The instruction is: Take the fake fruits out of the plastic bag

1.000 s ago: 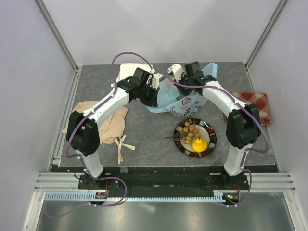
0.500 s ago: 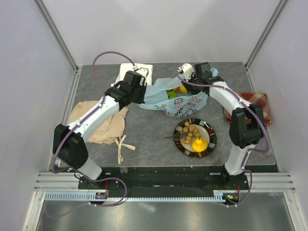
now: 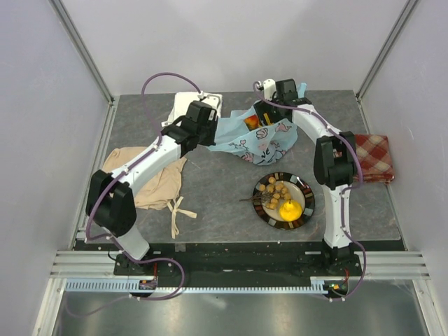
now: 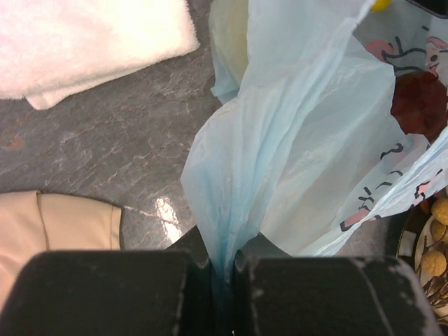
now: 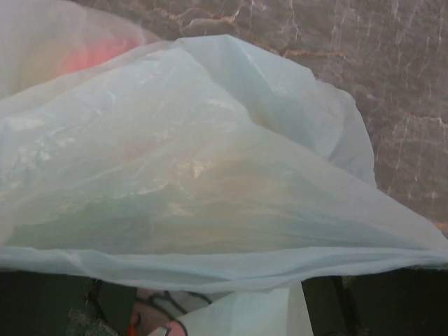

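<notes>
1. Holding tight, my left gripper [image 4: 222,260] is squeezed all the way closed on a bunched fold of the plastic bag [image 3: 264,145]. The thin blue skin runs up from between its fingers.
2. My right gripper [image 5: 203,308] has its fingers far apart. The bag skin lies over them like a tent, and I do not think it has hold of anything.
3. The bag sits at the back of the table [image 3: 210,203], stretched out between my two grippers, with its mouth near the right one.
4. Some fake fruits [image 3: 250,122] are inside the bag. I see a red-orange one and a bit of yellow at the mouth, and a dark red piece [image 4: 420,101] shows through the side.
5. Other fruits lie on the plate [image 3: 310,203] just in front of the bag: a yellow pear [image 3: 290,209] and a brown berry bunch [image 3: 276,190].
6. I think the job now is to get the right fingers into the mouth for the next fruit.
7. To do it well, I should hold the left pinch steady and a little high, so the mouth gapes.
8. I should slide the right fingers under the top skin, slowly, and close only on hard fruit. If I pinch the skin too, the whole bag will come along.
9. The fruits look shiny and round, so I should grab one around its middle or it may pop out
</notes>
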